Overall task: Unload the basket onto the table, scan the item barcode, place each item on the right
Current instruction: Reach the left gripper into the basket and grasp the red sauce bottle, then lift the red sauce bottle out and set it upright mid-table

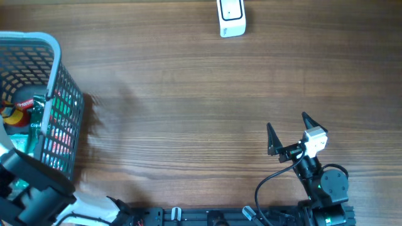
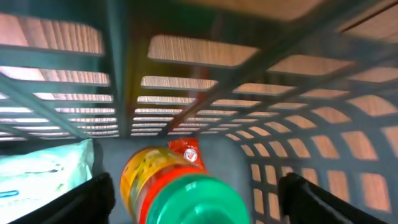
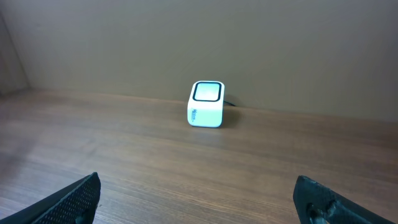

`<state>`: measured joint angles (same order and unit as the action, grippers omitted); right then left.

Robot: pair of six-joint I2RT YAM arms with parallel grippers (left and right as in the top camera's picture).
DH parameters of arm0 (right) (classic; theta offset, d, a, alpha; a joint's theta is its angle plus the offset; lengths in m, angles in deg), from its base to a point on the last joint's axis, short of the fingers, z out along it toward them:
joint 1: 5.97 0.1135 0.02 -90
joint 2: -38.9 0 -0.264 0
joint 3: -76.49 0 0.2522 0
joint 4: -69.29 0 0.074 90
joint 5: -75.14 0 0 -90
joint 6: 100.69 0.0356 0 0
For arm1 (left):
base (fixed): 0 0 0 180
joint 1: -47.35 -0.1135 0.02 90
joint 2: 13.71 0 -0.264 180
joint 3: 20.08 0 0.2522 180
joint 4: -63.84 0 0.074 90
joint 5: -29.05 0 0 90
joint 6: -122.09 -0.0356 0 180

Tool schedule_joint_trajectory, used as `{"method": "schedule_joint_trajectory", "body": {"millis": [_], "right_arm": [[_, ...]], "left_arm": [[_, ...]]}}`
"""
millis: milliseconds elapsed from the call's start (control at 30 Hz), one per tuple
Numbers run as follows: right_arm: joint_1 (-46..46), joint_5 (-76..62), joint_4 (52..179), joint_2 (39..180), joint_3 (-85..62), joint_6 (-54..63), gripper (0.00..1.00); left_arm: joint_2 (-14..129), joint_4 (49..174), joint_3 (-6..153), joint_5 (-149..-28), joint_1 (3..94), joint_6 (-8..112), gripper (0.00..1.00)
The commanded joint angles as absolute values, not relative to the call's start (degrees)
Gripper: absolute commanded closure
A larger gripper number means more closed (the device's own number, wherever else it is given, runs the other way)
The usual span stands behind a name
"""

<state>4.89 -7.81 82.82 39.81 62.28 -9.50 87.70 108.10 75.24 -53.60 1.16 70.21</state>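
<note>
In the left wrist view, a bottle with a green cap and a yellow and red label lies in the grey mesh basket. My left gripper is open inside the basket, one finger on each side of the bottle, with gaps showing on both sides. From overhead, the bottle's red and yellow end shows inside the basket at the far left. The white scanner stands at the table's far edge. My right gripper is open over bare wood and faces the scanner.
A pale blue-white packet lies beside the bottle in the basket. Green and red packages show through the mesh from overhead. My left arm covers the basket's near corner. Bare wooden table lies between basket and scanner.
</note>
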Motion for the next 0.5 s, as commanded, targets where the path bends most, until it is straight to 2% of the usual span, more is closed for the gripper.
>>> {"method": "schedule_joint_trajectory", "body": {"millis": [0, 167, 467], "right_arm": [[5.1, -7.39, 82.67, 39.7, 62.39, -9.58, 0.0], [5.1, -7.39, 82.67, 39.7, 62.41, -9.61, 0.0], [5.1, -7.39, 82.67, 39.7, 62.41, -9.58, 0.0]], "left_arm": [[89.23, 106.68, 75.94, -55.04, 0.96, 70.28, 0.29], [89.16, 106.96, 75.94, -55.39, 1.0, 70.28, 0.56], [82.78, 107.55, 75.94, -58.58, 1.0, 70.24, 0.6]]}}
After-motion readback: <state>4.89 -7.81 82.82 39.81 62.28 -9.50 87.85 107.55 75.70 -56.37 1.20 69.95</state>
